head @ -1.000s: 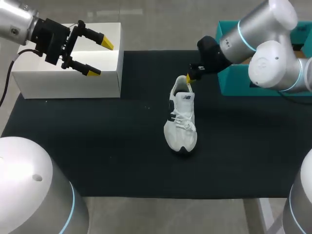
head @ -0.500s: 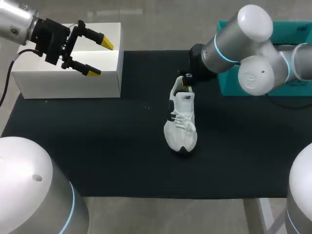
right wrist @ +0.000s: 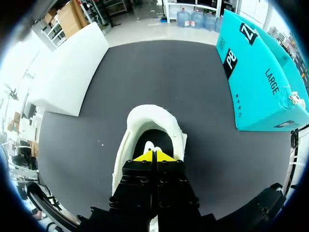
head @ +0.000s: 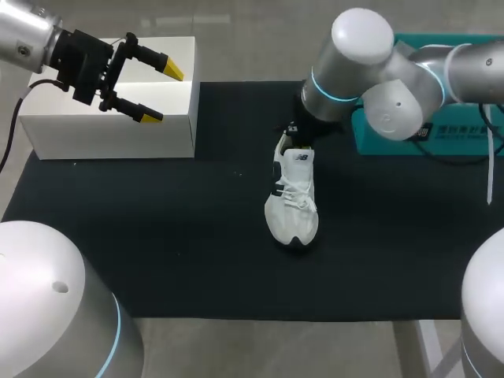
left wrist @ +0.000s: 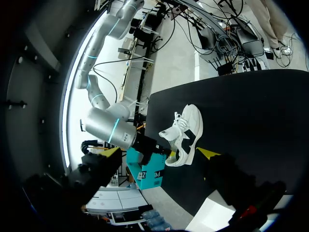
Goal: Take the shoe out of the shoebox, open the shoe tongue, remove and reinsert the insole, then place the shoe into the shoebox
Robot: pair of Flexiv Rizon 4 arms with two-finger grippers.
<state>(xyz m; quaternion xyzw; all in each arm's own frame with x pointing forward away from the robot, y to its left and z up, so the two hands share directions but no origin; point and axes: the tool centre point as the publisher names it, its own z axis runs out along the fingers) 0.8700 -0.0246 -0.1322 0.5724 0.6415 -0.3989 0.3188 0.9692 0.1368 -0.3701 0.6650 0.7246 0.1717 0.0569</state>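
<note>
A white sneaker with black side marks lies on the black mat, toe toward the front edge. It also shows in the left wrist view. My right gripper is at its heel. In the right wrist view the gripper is shut, its yellow tips pressed together and dipping inside the shoe's opening; I cannot tell whether anything is pinched. My left gripper hangs open over the white shoebox at the back left, holding nothing. Its own view shows the left gripper far from the shoe.
A teal box stands at the back right beside my right arm, and shows again in the right wrist view. The white shoebox lies ahead and to one side of the shoe there. Bare mat surrounds the sneaker.
My right arm has swung over the shoe's heel and its shut gripper has gone down into the opening. The shoe and the left arm have not moved.
</note>
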